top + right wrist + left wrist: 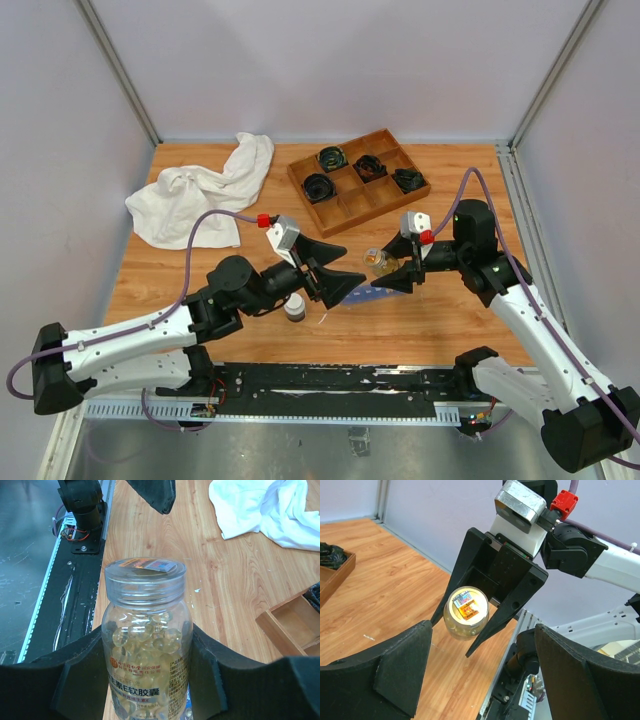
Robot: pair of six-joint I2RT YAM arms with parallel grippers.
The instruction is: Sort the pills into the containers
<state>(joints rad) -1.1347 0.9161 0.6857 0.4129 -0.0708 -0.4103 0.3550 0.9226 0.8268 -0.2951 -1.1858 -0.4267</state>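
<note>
Right gripper (386,272) is clamped on a clear bottle (146,645), fingers pressed against both sides of the body, clear cap on. It's held above the table, right of centre. The pills (142,639) are inside it: yellowish translucent capsules filling the bottle up to about the shoulder. None show loose on the wood.

Left gripper (350,266) has its jaws spread wide and nothing between them. It sits just left of the bottle, tips pointed at it and not touching. In the left wrist view the bottle's cap end faces the camera almost head-on.

The containers (365,293) show only as a sliver of blue on the table, just near of the bottle and between the two grippers. They're mostly covered by the fingers, so I can't tell whether the compartments are open or what's in them.

A small bottle with a white cap (295,305) stands on the table (450,320) under the left wrist, near side. At the far side, a wooden tray (358,180) holds black coiled cables (333,158) in several compartments. A crumpled white cloth (205,190) lies far left.
</note>
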